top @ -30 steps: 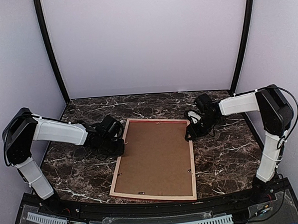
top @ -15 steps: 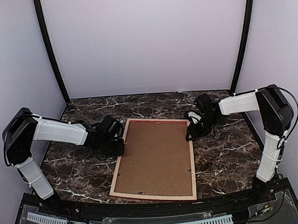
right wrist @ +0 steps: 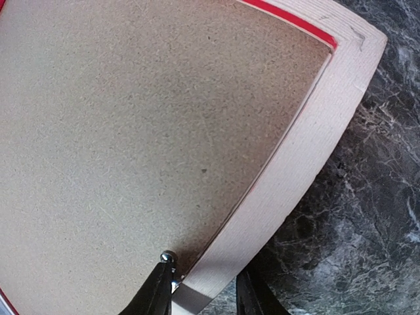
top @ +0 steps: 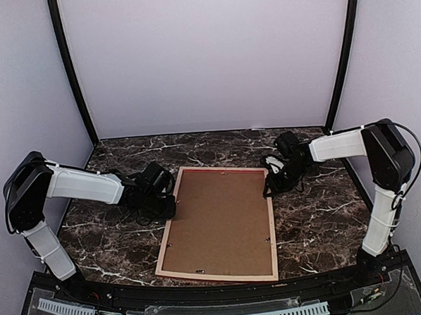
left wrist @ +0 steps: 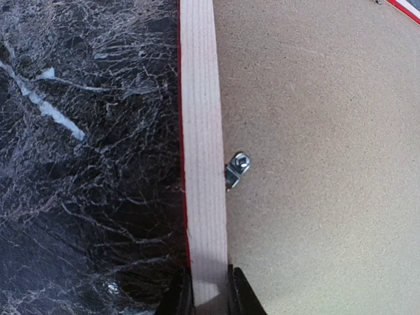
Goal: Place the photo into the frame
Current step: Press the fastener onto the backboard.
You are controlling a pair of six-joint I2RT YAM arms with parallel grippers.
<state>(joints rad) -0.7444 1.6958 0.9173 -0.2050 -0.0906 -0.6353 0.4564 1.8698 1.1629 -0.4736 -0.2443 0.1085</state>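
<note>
The frame (top: 217,276) lies face down in the middle of the table (top: 312,216), long side running away from me. Its back rails are pale wood, with a thin red line showing along the edges. A brown board (top: 217,224) fills the opening, and a small metal clip (left wrist: 237,168) sits on it against the left rail.

My left pincer (left wrist: 209,295) is nearly closed and pinches that left rail, one finger on each side. My right pincer (right wrist: 207,292) straddles the right rail near the far corner. It is partly open: the inner finger is at the rail's inner edge, and the outer finger stands just off the wood.

The red front is turned to the table and hidden. Whatever lies under the board I cannot see. Both wrist views cut my fingers off at the bottom edge.
</note>
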